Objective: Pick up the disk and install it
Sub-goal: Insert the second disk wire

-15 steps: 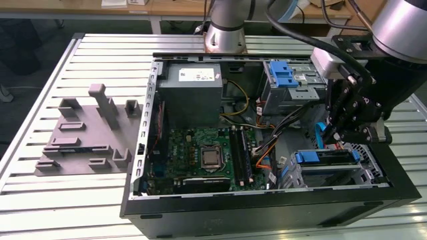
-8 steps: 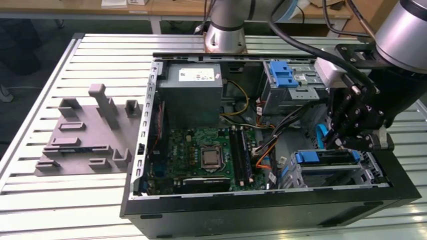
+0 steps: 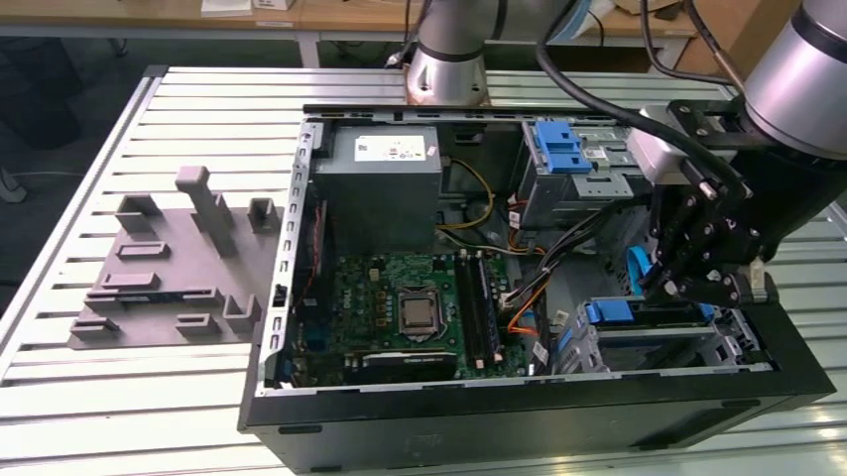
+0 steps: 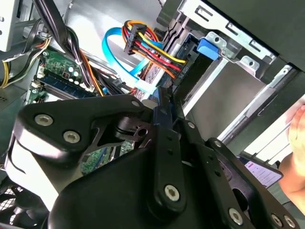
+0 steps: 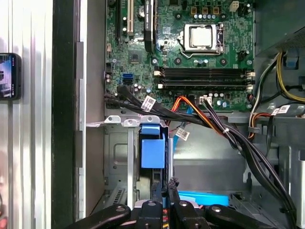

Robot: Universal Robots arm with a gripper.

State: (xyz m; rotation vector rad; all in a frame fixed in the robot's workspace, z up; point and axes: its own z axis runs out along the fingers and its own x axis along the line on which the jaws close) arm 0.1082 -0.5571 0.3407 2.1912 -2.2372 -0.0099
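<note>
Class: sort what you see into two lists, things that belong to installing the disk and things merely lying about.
Job: disk, gripper holding it, drive cage.
Lying about: power supply, motherboard, grey moulded tray.

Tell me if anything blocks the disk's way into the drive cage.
Nothing visible does. The gripper holds the disk edge-on in the drive cage slot; the cable bundle crosses beyond the cage's rim, not across the slot.

The exterior view looks down across the open computer case (image 3: 530, 397); both wrist views peer closely inside it.
</note>
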